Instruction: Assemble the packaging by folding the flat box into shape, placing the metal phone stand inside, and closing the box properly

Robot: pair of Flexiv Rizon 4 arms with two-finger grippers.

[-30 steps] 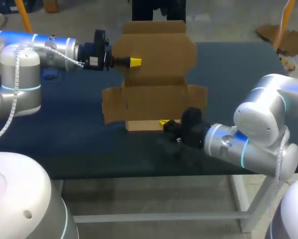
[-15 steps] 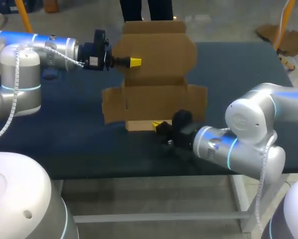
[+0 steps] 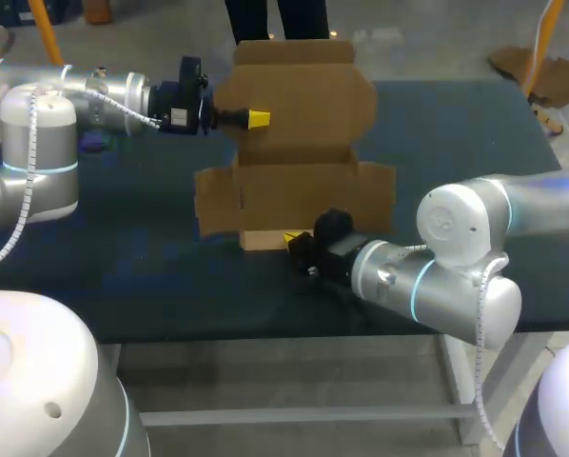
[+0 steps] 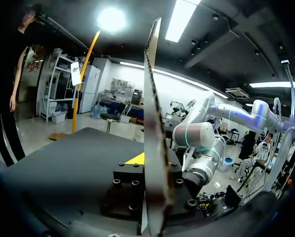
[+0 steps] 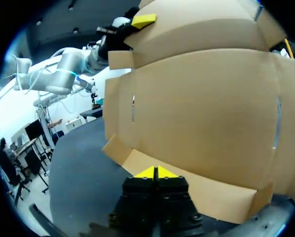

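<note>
The flat brown cardboard box (image 3: 299, 105) leans up from the dark table, its lower panel (image 3: 294, 195) and side flaps spread toward me. At the upper panel's left edge, my left gripper (image 3: 258, 119) is shut on the cardboard. In the left wrist view the sheet (image 4: 152, 123) shows edge-on between the fingers of my left gripper (image 4: 150, 165). My right gripper (image 3: 292, 238) is shut with nothing in it, its tips against the narrow near flap (image 3: 263, 240) lying on the table. In the right wrist view my right gripper (image 5: 156, 173) meets that flap (image 5: 206, 190) below the panel (image 5: 202, 98). No phone stand is in view.
The dark table (image 3: 123, 257) has bare surface left and right of the box. My right arm's elbow (image 3: 456, 257) hangs over the near right edge. My left arm (image 3: 85, 95) comes in over the far left.
My right arm has slid left along the near flap, its shut gripper moving with it. The left arm and the box have kept still.
</note>
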